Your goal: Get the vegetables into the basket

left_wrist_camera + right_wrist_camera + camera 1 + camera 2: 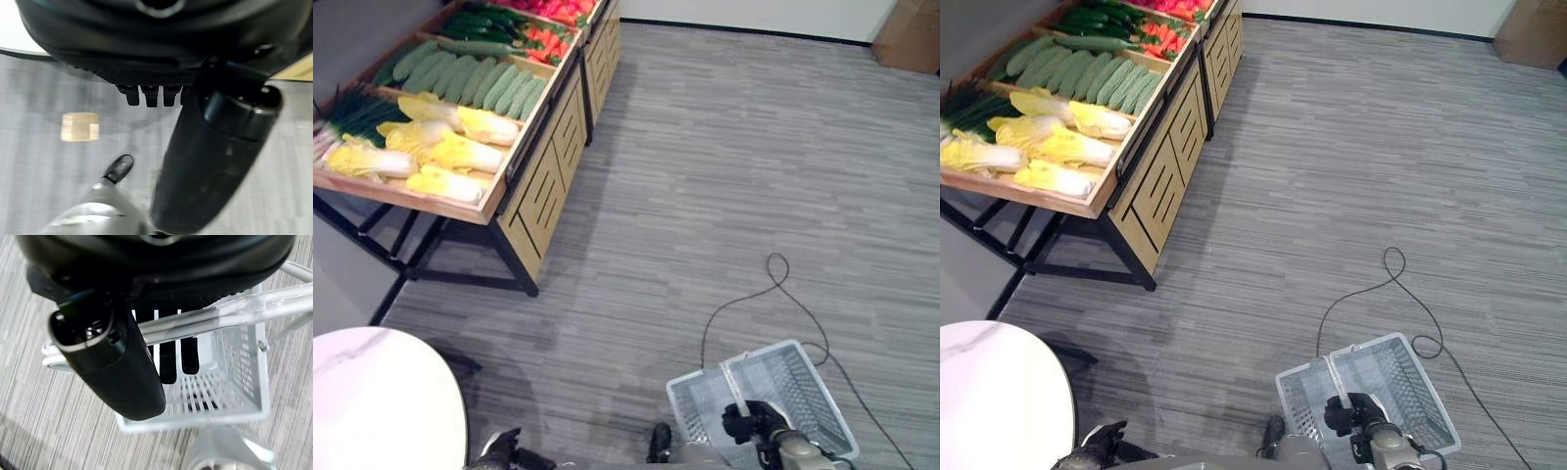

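Left eye view: a wooden produce stand [543, 186] is occupying the upper left of the frame, its sloping tray carrying the vegetables, namely yellow-white cabbages [450, 147] at the near end, green onions [352, 113] at the far left edge, pale green cucumbers [470, 78] behind them, darker cucumbers [480, 24] and red peppers [553, 39] towards the top. A light grey plastic basket [803, 392] is sitting at the lower right above the grey striped floor [724, 166], well apart from the stand and holding no vegetables. The right hand [749, 423] is lying over the basket's handle [734, 382] at the bottom right, and the left hand [499, 448] is showing at the bottom edge, beside a round white tabletop [382, 401] in the lower left corner. Right eye view: the same arrangement is appearing, with a brown cardboard box [1528, 34] standing in the upper right corner. Left wrist view: the left hand [215, 161] is hanging above the floor with its short finger ends [146, 95] showing under the palm and nothing between them and the thumb, so it is open and holding nothing. Right wrist view: the right hand [117, 367] is wrapping its fingers [168, 362] round the basket's handle bars [230, 313], gripping them, with the basket's mesh bottom lying bare beneath.
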You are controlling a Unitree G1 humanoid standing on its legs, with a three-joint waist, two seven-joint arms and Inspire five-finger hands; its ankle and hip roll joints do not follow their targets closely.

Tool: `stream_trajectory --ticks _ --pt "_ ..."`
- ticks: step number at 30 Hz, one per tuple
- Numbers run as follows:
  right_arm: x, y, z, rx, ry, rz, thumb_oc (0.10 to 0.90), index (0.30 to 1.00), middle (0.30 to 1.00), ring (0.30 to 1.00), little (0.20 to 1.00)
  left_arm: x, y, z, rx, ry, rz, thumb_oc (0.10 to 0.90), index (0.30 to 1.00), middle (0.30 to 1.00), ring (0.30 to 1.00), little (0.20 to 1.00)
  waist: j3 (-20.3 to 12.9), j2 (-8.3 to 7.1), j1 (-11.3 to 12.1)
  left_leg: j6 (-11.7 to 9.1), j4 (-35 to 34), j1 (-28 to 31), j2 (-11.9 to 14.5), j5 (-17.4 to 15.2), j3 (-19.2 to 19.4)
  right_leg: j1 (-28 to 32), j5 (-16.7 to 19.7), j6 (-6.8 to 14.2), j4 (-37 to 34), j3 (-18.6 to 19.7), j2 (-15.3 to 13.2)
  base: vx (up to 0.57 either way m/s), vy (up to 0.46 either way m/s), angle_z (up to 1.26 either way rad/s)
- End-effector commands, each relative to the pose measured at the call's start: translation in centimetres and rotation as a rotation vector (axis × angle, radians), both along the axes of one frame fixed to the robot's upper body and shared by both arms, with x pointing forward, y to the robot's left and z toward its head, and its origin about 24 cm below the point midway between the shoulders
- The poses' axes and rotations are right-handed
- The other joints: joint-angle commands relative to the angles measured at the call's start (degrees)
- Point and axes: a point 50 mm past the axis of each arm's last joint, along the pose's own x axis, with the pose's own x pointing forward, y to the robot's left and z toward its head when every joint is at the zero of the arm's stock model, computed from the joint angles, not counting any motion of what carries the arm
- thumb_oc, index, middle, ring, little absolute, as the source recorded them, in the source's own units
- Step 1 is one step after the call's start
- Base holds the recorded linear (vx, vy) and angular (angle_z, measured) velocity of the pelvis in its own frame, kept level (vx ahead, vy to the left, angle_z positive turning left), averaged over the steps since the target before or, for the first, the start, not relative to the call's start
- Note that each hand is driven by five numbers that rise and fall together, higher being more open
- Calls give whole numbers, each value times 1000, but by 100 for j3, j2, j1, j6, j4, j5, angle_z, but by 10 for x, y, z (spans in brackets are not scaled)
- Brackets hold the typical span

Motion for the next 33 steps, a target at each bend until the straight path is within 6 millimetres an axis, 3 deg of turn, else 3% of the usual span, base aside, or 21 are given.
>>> stream_trajectory --ticks 1,2,3,4,5,6,9,11,16,26,33 --pt "27 27 2 62 -80 73 400 300 300 300 300 12 14 7 53 -20 -8 900 1000 1000 1000 1000 257 -306 39 105 637 -108 -320 -277 -171 263 138 545 -338 169 -543 111 -393 14" --pt "28 26 3 60 -80 74 400 300 300 300 300 14 14 7 48 -25 0 900 1000 1000 1000 1000 326 -350 98 -63 1337 -329 -75 -105 -360 365 87 411 -398 194 -418 79 -275 9" --pt "28 26 3 60 -80 74 400 300 300 300 300 14 14 7 48 -25 0 900 1000 1000 1000 1000 325 -348 97 -64 1343 -333 -72 -107 -361 365 88 410 -399 194 -416 68 -233 -16" --pt "27 21 4 51 -83 71 400 300 300 300 300 17 11 7 44 -35 4 900 1000 1000 1000 1000 464 -382 226 -61 1673 -631 -216 49 -1172 458 53 340 -453 284 -360 27 -3 -20" --pt "26 18 4 41 -70 83 400 300 300 300 300 16 7 6 34 -35 0 900 1000 1000 1000 1000 414 -428 285 129 923 -719 -702 -162 -1955 386 121 422 -539 365 -461 62 83 -43" --pt "24 12 5 22 -59 90 400 300 300 300 300 16 3 5 31 -30 -27 900 1000 1000 1000 1000 352 -385 298 240 241 -806 -940 -138 -2539 282 200 485 -393 458 -520 59 212 -25" --pt "19 10 2 2 -26 84 400 300 300 300 300 15 2 4 31 -17 -61 900 1000 1000 1000 1000 333 -304 251 428 25 -598 -1017 -209 -2387 138 178 578 -85 635 -603 66 235 -26" --pt "13 9 -1 2 -6 55 400 300 300 300 300 13 4 4 34 -8 -87 900 1000 1000 1000 1000 316 -217 212 521 -257 -414 -1104 -155 -2183 25 352 664 42 781 -666 53 289 -42" --pt "11 11 -4 2 16 39 400 300 300 300 300 18 10 8 56 -27 -85 900 1000 1000 1000 1000 348 -114 279 639 -660 -167 -1178 -95 -1918 -87 600 787 -3 974 -703 20 188 -42" --pt "-1 13 -9 -11 75 20 400 300 300 300 300 17 4 6 36 -35 -66 900 1000 1000 1000 1000 277 -84 333 743 -759 -113 -1302 -228 -1699 -64 905 939 -539 1094 -754 14 78 -16" --pt "-3 9 -9 -4 68 -14 400 300 300 300 300 17 3 6 28 -37 -65 900 1000 1000 1000 1000 352 -115 318 846 -560 -202 -1379 -344 -1683 -162 961 1000 -387 1178 -817 34 88 -18"
